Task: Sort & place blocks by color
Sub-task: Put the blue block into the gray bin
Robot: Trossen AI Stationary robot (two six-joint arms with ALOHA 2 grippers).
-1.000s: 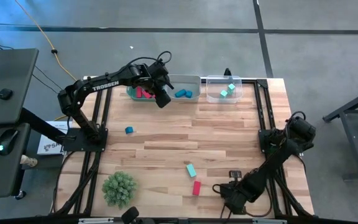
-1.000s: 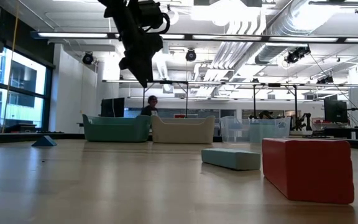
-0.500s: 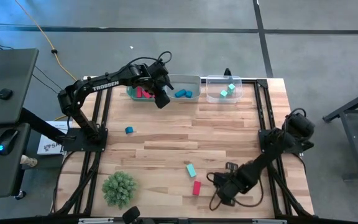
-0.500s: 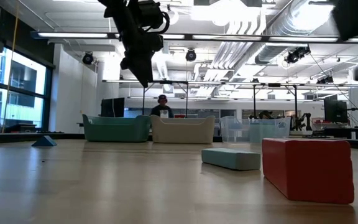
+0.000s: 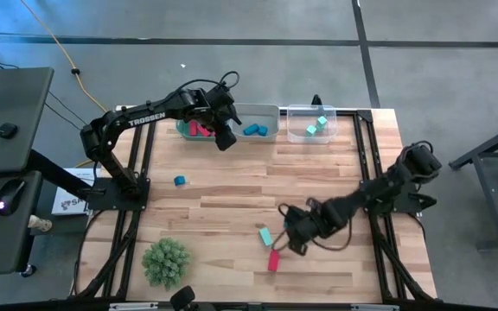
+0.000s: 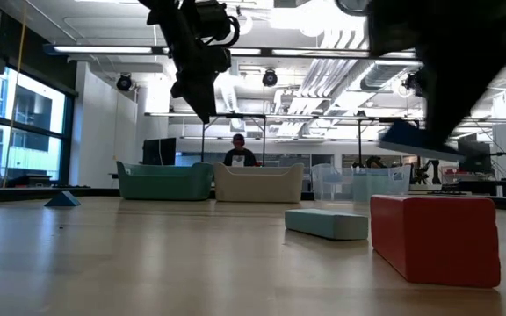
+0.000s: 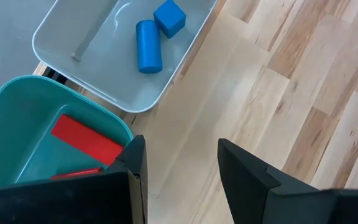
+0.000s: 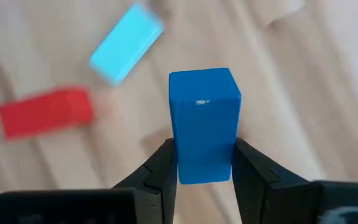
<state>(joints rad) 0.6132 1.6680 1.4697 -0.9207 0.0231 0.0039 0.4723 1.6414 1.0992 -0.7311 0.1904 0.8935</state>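
Note:
My right gripper [image 5: 290,239] hangs over the table's near middle, shut on a blue block [image 8: 204,121]. Just beside it on the wood lie a light teal bar [image 5: 265,235] and a red bar [image 5: 273,260]. Another blue block [image 5: 180,180] rests flat on the table at the left. My left gripper [image 5: 226,138] hovers open and empty near the table's far edge, between a teal bin [image 5: 188,130] with red blocks and a white bin [image 5: 258,121] with blue blocks. A clear bin [image 5: 311,123] holds light teal blocks. My right gripper pinches the blue block between its two fingers [image 8: 164,169], on two opposite sides around the block's middle and lower part. The fingers come from above, slanting down. The block sticks out beyond the fingertips, lifted clear of the table [image 6: 415,140].
A green spiky ball [image 5: 166,262] sits near the table's front left corner. The three bins stand in a row along the far edge. Bare wood lies across the table's middle between the bins and the loose bars.
My right gripper has swung from the table's near right corner toward the left and away from the near edge, rising a little and rolling its wrist. It now hangs over the teal and red bars and shows in the low view.

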